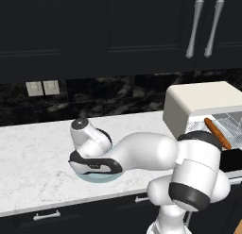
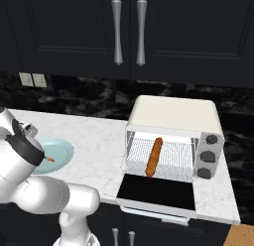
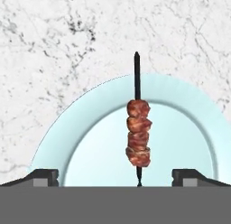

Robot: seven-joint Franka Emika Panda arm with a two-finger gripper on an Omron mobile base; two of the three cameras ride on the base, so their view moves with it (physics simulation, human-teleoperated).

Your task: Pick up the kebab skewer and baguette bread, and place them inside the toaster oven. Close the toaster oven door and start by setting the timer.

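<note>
From my hand camera I look straight down on the kebab skewer (image 3: 138,135), lying on a light blue plate (image 3: 189,114) with its dark stick running past the rim onto the marble worktop (image 3: 54,51). My gripper (image 3: 115,175) hangs above it with the fingers (image 3: 43,175) wide apart, one on each side of the skewer, holding nothing. From the right base camera, only a small bit of the skewer (image 2: 50,159) peeks out on the plate (image 2: 59,153) behind my wrist; from the left base camera my arm covers the skewer and most of the plate (image 1: 97,178).

The right base camera shows the baguette bread (image 2: 154,156) on the wire rack inside the toaster oven (image 2: 173,116), lying front to back. The toaster oven door (image 2: 156,191) is folded down flat toward the near edge of the worktop (image 2: 99,141). Three knobs (image 2: 212,139) sit on the oven's right side. In the left base camera the toaster oven (image 1: 203,103) stands at the far right, with the bread (image 1: 217,133) partly hidden by my elbow.

Dark cabinets with silver handles (image 2: 117,30) hang above; wall outlets (image 1: 43,88) sit on the backsplash to the left.

My arm bends low and reaches left, hand pointing down over the plate.
</note>
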